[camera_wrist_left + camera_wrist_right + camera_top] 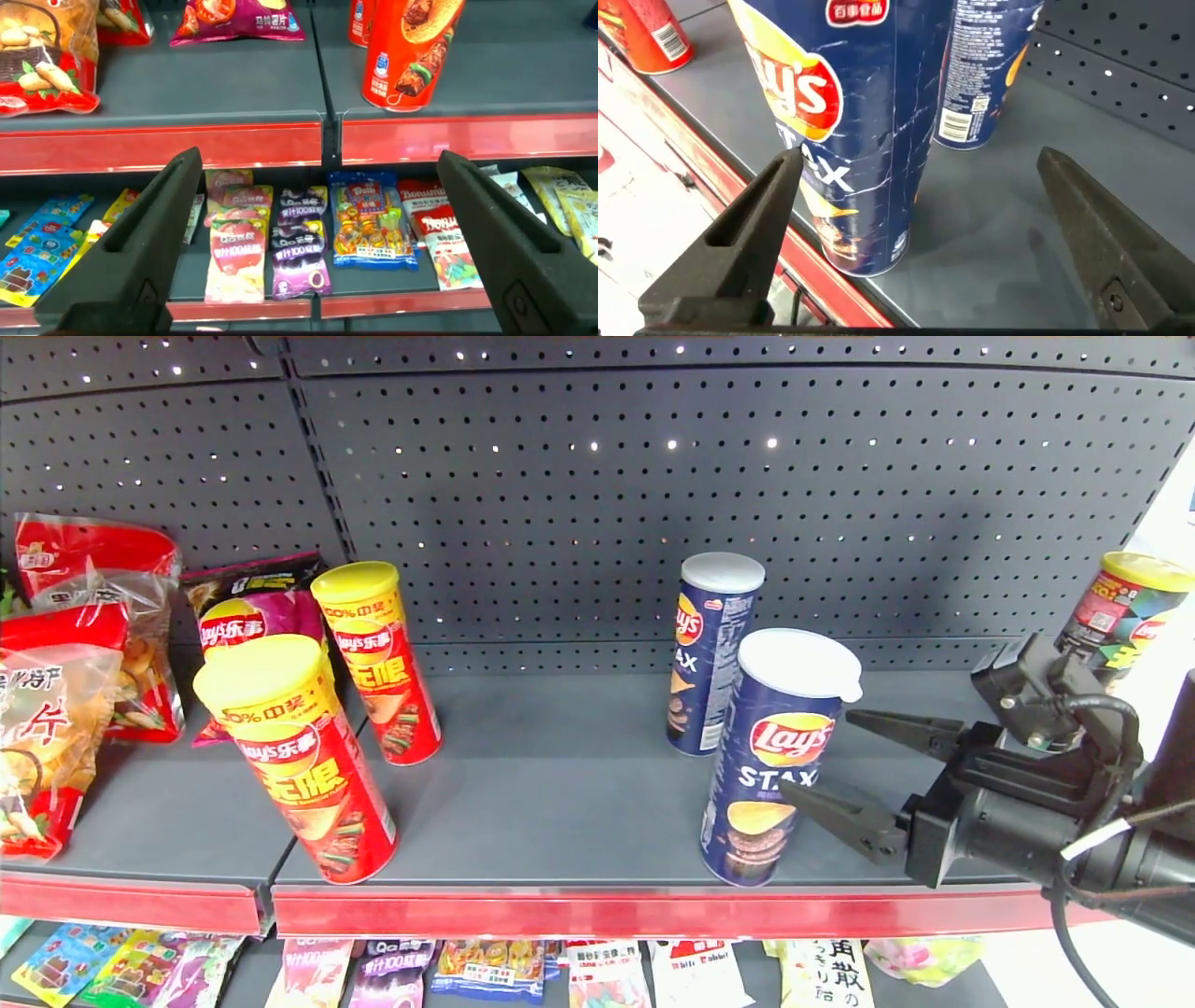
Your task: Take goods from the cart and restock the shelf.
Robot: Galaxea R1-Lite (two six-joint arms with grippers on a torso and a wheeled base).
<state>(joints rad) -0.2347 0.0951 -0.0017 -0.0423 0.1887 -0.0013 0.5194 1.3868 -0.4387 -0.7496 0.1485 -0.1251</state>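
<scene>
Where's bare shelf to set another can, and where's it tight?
Widest bare shelf: between the red cans and the blue cans. Smaller patch right of the rear blue can, toward the far-right can, but the open right gripper blocks its front. Crowded: left end, snack bags beside the red cans.

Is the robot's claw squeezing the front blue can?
No, the right gripper is wide open, with bare shelf showing between one side of it and the front blue can.
</scene>
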